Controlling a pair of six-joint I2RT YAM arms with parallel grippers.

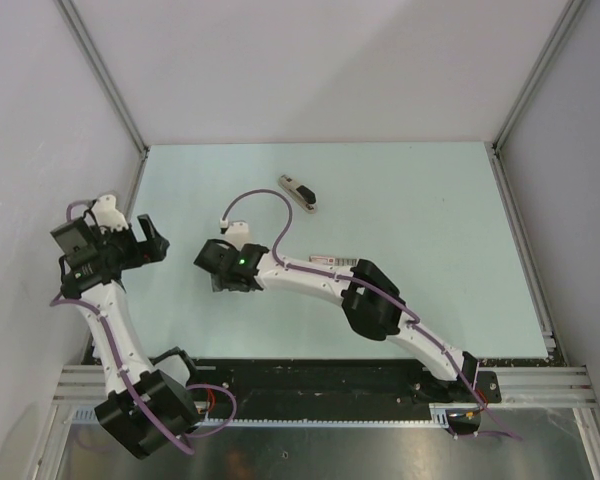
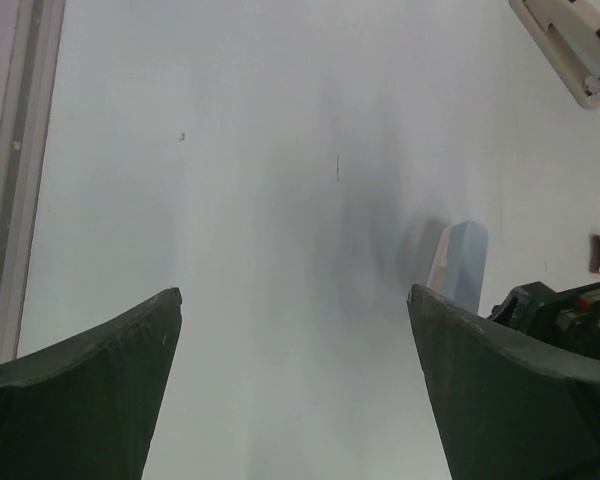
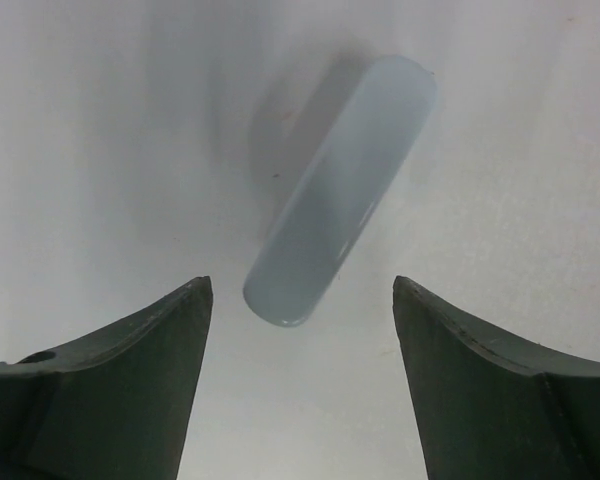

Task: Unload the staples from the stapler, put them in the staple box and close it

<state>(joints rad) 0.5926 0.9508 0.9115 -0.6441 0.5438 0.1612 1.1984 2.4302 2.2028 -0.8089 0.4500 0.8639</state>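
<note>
- Top view: the stapler (image 1: 298, 193) lies flat on the table (image 1: 430, 230), out in the far middle and well apart from both arms. Its long axis runs on a diagonal from far-left to near-right, and the dark part sits toward the near-right end. I can't pick out any staples from up here, and my read is that they're inside the stapler.
- Same view: the left gripper (image 1: 153, 238) hangs over the table's left side, fingers spread and holding nothing. The right gripper (image 1: 220, 268) is stretched out to mid-table and points down, so its jaws are hidden from this angle. A small red-and-white box (image 1: 332, 260) peeks out from behind the right arm.
- Left wrist: both fingers are wide apart with bare table between them. The stapler (image 2: 570, 45) clips the top-right corner, its rounded end aimed down-right. A thin sliver (image 2: 338, 167) lies on the table, too small to say whether it is a staple. A pale blue block (image 2: 462, 258) sits just beside the right gripper.
- Right wrist: the jaws are parted and grip nothing. The pale blue block lies slantwise just ahead of the fingertips, and I can't tell if anything is touching it.
- Handling call: the stapler looks rigid, light and smooth-sided. I'd take it across its narrow sides near mid-length, with the jaws square to that diagonal. The staples should be featherweight and brittle, likely to snap apart or slip off the pads, so tipping them out seems safer than pinching them.
</note>
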